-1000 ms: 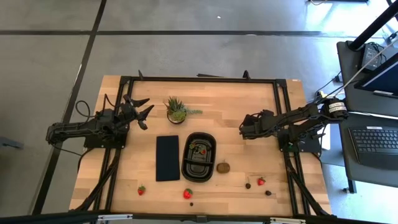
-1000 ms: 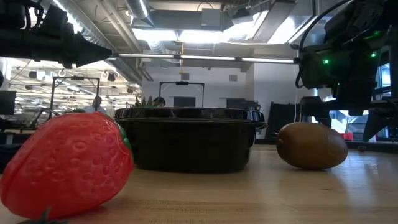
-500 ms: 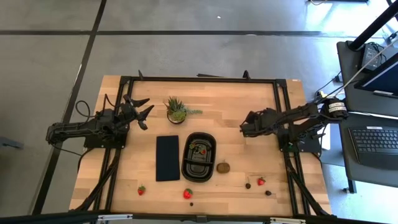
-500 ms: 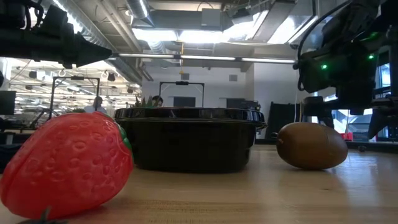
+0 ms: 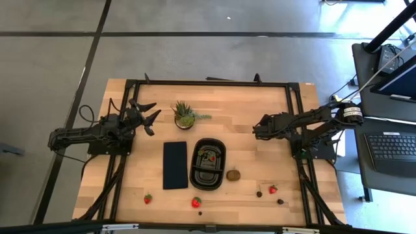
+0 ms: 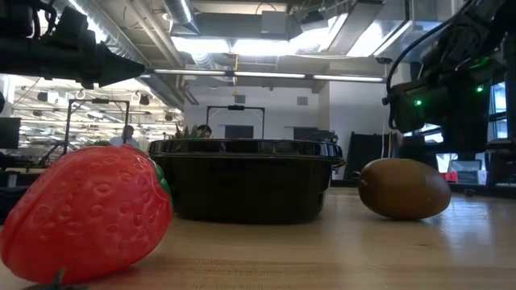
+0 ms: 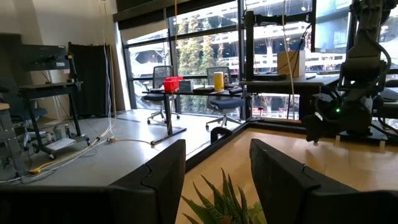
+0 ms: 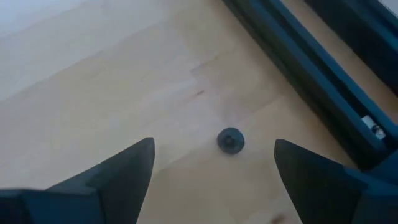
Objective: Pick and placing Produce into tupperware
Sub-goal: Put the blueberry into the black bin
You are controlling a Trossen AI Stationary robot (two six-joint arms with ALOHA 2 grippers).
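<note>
The black tupperware (image 5: 208,164) sits mid-table with a red strawberry (image 5: 209,156) inside. A brown kiwi (image 5: 233,174) lies by its right side. Loose strawberries (image 5: 148,198) (image 5: 195,202) (image 5: 273,189) and dark berries (image 5: 259,193) (image 5: 280,201) rest near the front edge. My right gripper (image 5: 255,130) hangs open, slanting down over bare wood right of the tupperware. In its wrist view a small dark round thing (image 8: 231,140) lies on the table beyond the open fingers (image 8: 213,143). My left gripper (image 5: 146,114) waits open at the far left, pointing level.
A spiky potted plant (image 5: 185,115) stands at the back, just ahead of my left gripper. A flat dark panel (image 5: 175,164) lies left of the tupperware. Black frame rails (image 5: 296,130) run along the table's edges. In the low view a strawberry (image 6: 89,213) fills the near left.
My right gripper has sunk a little and shifted slightly toward the table's right edge, still open. The produce and the tupperware have not moved.
</note>
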